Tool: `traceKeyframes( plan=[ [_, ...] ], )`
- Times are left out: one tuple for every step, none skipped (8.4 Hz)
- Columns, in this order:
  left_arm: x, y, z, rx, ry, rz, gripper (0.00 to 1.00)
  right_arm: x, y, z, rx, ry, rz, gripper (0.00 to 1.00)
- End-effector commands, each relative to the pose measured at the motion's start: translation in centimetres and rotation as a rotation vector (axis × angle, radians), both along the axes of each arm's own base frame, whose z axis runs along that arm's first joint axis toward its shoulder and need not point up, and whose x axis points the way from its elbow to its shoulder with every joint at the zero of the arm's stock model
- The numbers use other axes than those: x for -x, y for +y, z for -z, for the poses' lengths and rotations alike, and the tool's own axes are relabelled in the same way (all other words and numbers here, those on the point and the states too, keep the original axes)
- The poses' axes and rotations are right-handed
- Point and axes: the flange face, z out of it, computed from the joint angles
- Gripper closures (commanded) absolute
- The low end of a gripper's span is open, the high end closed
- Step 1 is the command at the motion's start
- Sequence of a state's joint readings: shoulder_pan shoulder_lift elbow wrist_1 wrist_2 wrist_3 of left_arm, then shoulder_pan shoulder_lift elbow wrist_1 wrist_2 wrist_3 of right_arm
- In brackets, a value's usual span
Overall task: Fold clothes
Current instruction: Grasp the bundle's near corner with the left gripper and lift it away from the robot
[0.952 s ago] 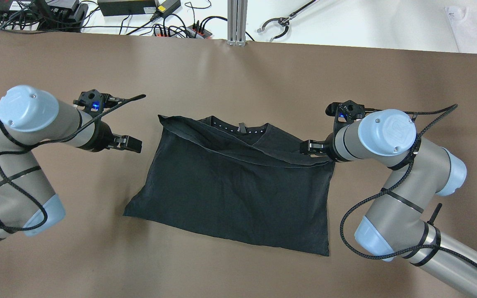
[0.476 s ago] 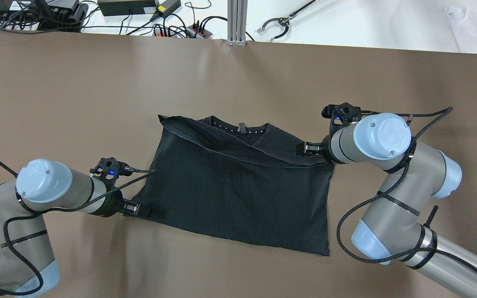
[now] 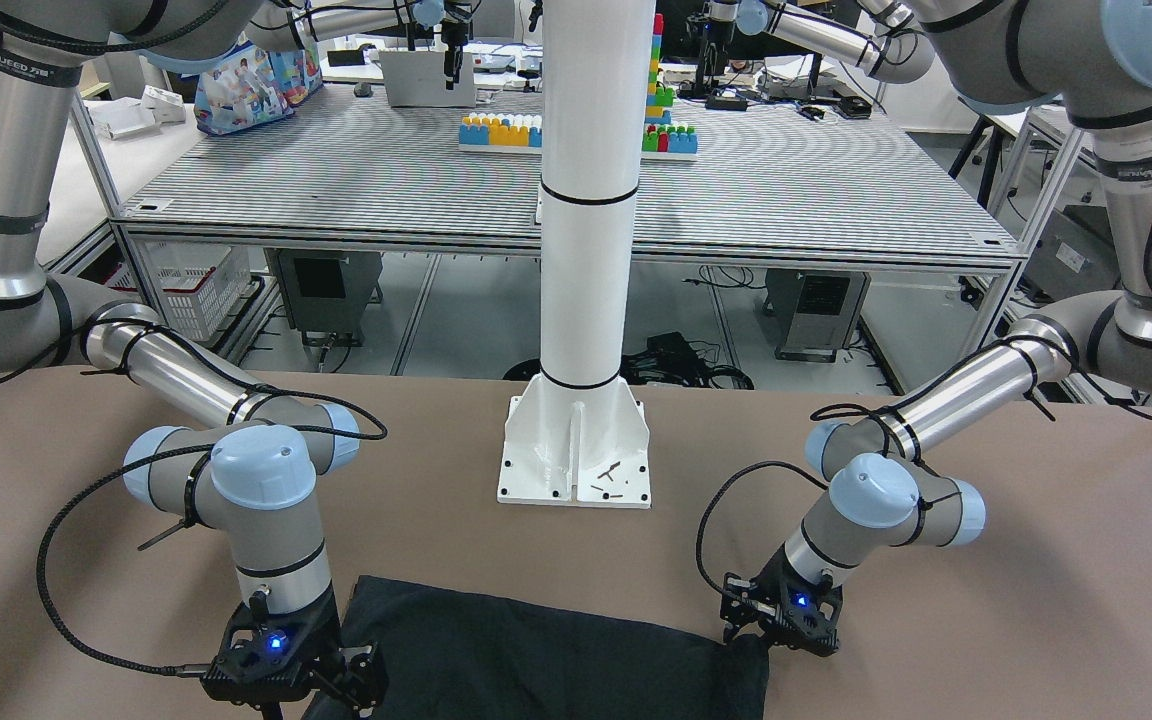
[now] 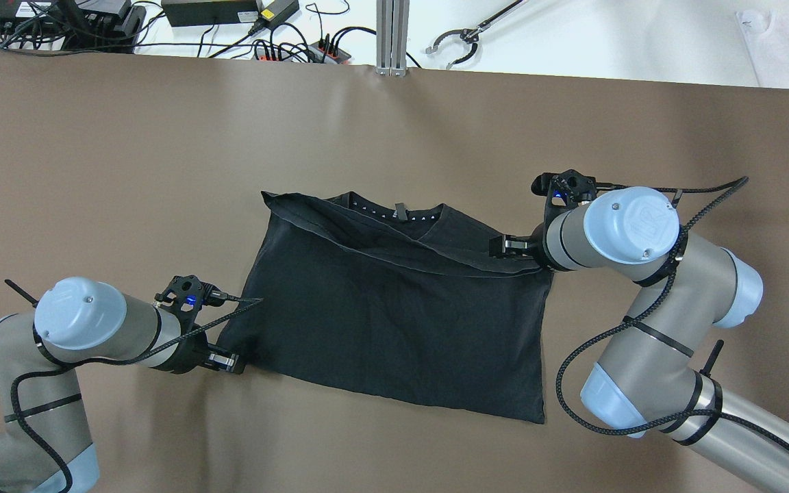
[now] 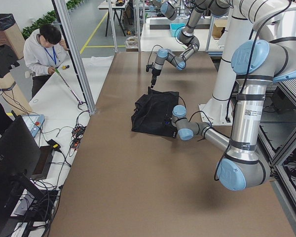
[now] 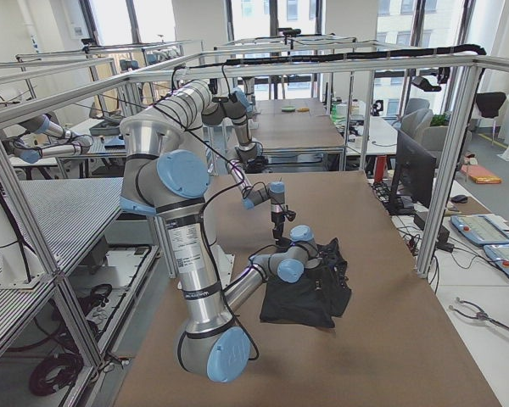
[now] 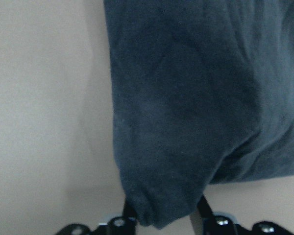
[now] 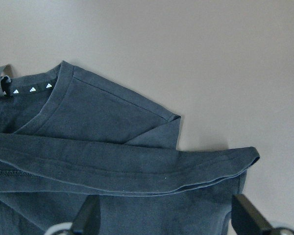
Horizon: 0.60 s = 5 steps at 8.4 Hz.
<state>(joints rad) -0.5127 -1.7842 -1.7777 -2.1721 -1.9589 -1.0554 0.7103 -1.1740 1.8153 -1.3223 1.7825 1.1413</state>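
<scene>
The clothes (image 4: 394, 308) are a black T-shirt lying folded on the brown table (image 4: 161, 171), with the neckline and its tag facing the far edge. My left gripper (image 4: 229, 361) is at the shirt's near-left corner. In the left wrist view the gripper (image 7: 164, 221) is closing on that bunched corner (image 7: 161, 196). My right gripper (image 4: 504, 245) is at the far-right end of the folded hem. It stands open (image 8: 164, 220), fingers (image 8: 245, 215) wide apart over the hem (image 8: 137, 169), holding nothing.
The white pillar's base plate (image 3: 576, 450) is bolted to the table behind the shirt. Cables and power strips (image 4: 285, 48), a grabber tool (image 4: 463, 38) and a white garment (image 4: 785, 41) lie beyond the far edge. A person (image 5: 44, 49) stands past that side.
My left arm swung from beside the shirt's far-left edge down to its near-left corner and is closing on it. The right gripper crept slightly left along the hem.
</scene>
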Motion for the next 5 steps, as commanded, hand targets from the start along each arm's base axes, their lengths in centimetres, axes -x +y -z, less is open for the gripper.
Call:
traceKeyframes(
  plan=[
    [2.0,0.9,0.2,-0.004,0.011,0.004,1.0,0.0,0.0,0.2,-0.002,-0.002,0.0,0.06],
    [2.6,0.4,0.5,-0.008,0.016,0.017,1.0,0.0,0.0,0.2,-0.002,-0.002,0.0,0.06],
    [3.6,-0.8,0.5,-0.007,0.013,0.045,1.0,0.0,0.0,0.0,0.0,0.0,0.0,0.06],
    [5.0,-2.4,0.6,-0.016,0.014,0.078,1.0,0.0,0.0,0.1,-0.001,-0.001,0.0,0.06],
    [6.5,-4.2,0.3,-0.014,0.005,0.116,1.0,0.1,0.0,0.0,0.001,0.0,0.001,0.06]
  ],
)
